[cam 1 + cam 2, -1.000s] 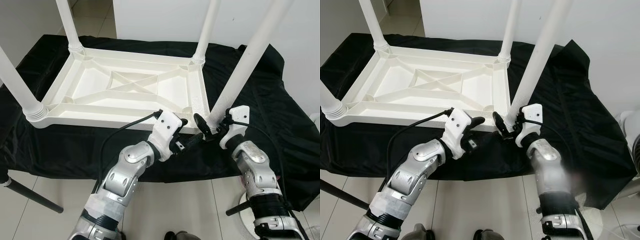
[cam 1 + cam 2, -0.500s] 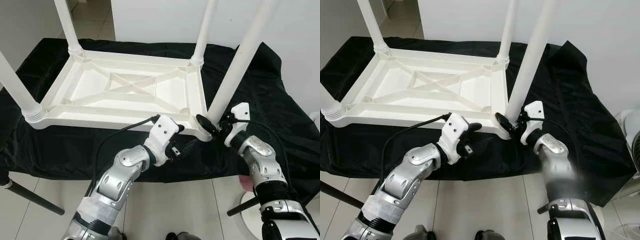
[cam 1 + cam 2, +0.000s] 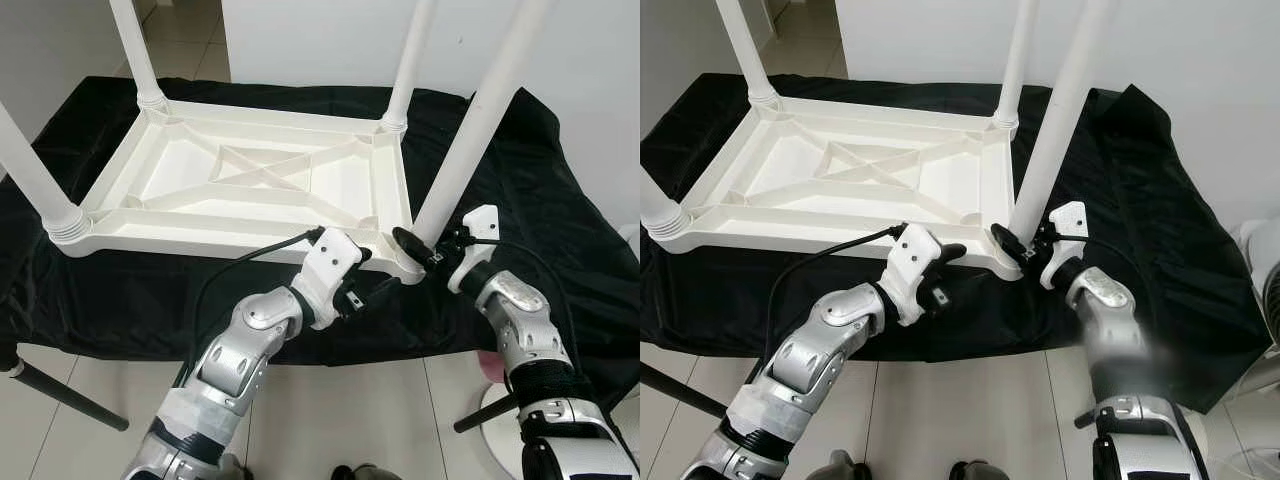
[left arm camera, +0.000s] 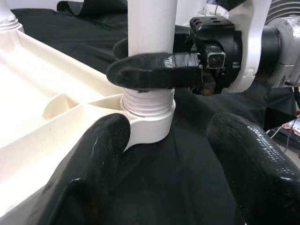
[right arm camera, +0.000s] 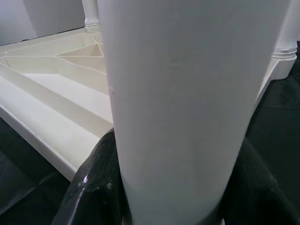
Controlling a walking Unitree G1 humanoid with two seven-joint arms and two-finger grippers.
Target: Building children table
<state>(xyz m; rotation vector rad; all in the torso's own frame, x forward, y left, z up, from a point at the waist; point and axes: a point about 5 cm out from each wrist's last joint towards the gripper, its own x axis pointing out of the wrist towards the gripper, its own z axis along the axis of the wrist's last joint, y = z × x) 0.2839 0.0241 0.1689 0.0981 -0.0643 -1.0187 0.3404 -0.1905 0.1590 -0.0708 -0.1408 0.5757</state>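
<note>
While the right gripper [image 3: 420, 252] stays clamped on the leg [image 3: 468, 140], the left gripper [image 4: 164, 140] — jaws apart — has barely shifted.

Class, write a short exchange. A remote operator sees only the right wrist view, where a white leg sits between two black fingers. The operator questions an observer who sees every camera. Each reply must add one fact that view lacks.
Operator: Is this leg seated at its bottom end?
Observer: The leg has a ridged base that meets the corner socket of the upturned tabletop. The right end effector grips it just above.
Operator: Where is the other arm?
Observer: The left end effector is open, just short of that socket, low over the black cloth.
Operator: And the remaining corners?
Observer: Three other legs stand upright there.
</note>
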